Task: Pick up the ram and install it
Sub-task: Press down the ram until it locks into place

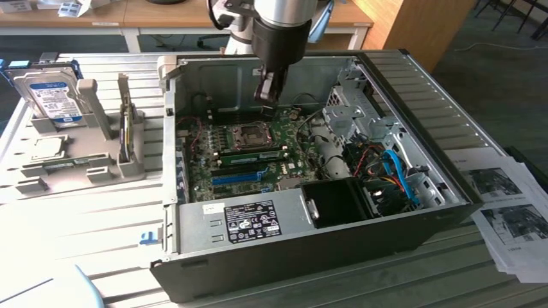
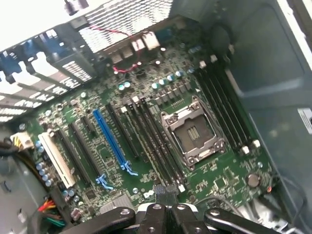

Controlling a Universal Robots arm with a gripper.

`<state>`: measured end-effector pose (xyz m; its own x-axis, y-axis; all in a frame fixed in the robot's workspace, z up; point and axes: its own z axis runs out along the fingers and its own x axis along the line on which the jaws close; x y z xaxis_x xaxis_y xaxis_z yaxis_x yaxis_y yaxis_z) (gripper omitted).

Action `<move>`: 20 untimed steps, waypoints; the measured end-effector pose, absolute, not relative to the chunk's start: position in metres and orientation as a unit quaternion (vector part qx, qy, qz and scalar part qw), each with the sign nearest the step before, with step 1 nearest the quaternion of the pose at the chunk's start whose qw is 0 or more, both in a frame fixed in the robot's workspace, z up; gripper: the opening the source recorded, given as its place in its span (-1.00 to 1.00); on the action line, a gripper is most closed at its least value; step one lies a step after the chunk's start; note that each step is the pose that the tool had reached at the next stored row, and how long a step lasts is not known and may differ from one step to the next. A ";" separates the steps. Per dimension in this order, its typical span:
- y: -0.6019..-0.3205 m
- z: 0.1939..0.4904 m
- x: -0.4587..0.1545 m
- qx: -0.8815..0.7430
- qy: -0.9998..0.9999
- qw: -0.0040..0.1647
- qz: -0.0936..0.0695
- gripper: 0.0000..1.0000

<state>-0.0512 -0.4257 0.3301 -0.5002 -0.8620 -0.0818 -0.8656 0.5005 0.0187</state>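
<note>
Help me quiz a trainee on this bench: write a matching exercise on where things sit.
Things:
1. hard drive
2. blue slot
3. printed sheets
4. gripper

Places:
A. on the exterior view's right of the computer case
B. on the motherboard
C. above the motherboard, over the open case
D. upright in the grey holder

Pairs: 1-D, 2-B, 3-A, 4-C.

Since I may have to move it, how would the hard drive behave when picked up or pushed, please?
The hard drive looks like a rigid metal box, so probably stiff and heavy for its size. It stands upright in a grey stand, so a push might tip it.
</note>
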 end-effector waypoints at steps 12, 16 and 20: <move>-0.426 0.330 -0.051 -0.401 0.915 0.034 0.025 -0.81; -0.426 0.329 -0.051 -0.368 0.929 0.035 0.024 -0.81; -0.426 0.329 -0.051 -0.336 0.941 0.035 0.023 -0.81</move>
